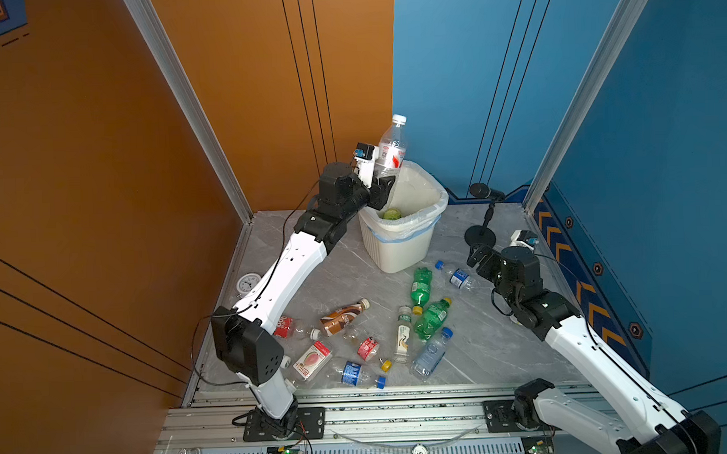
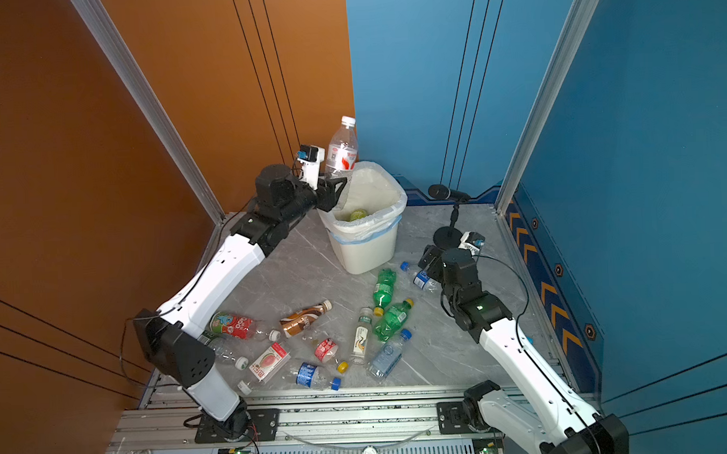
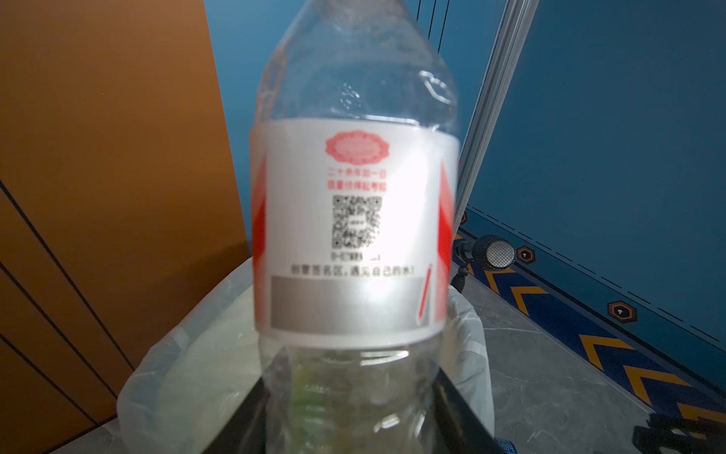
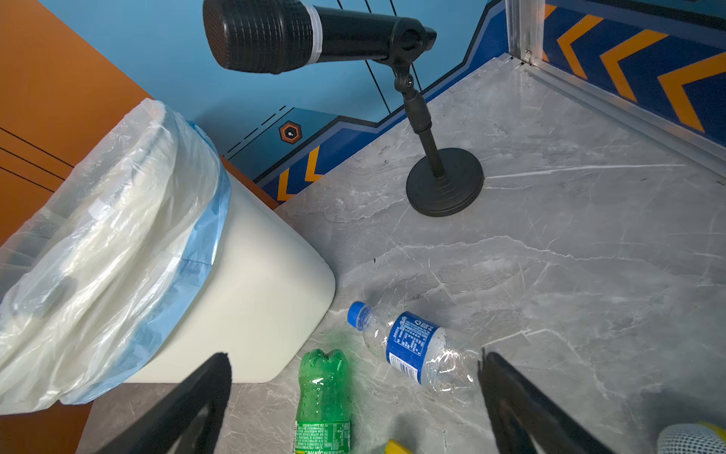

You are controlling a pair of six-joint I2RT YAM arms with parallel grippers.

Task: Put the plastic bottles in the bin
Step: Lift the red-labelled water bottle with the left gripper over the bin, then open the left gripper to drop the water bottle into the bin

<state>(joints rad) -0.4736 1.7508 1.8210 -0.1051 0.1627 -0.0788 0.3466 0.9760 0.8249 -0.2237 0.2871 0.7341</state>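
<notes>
Gripping the clear water bottle (image 1: 392, 150) low on its body with the left jaws, closed hard on it. Holding it upright, white cap on top, long axis vertical, base just above the bin (image 1: 400, 251) at the rim corner nearest the left arm (image 1: 288, 259). Judging from the left wrist view, with the lined mouth beyond and below the bottle: probably needs a short push inward before letting go, else risks clipping the rim and toppling outside. Already one lime-green bottle (image 1: 391, 214) down inside. Hovering with the right jaws spread wide and empty, well above the desk (image 1: 503, 348), just short of the blue-label bottle (image 4: 412, 350) lying on its side, cap toward the bin. About a dozen more to go, scattered across the near desk.
</notes>
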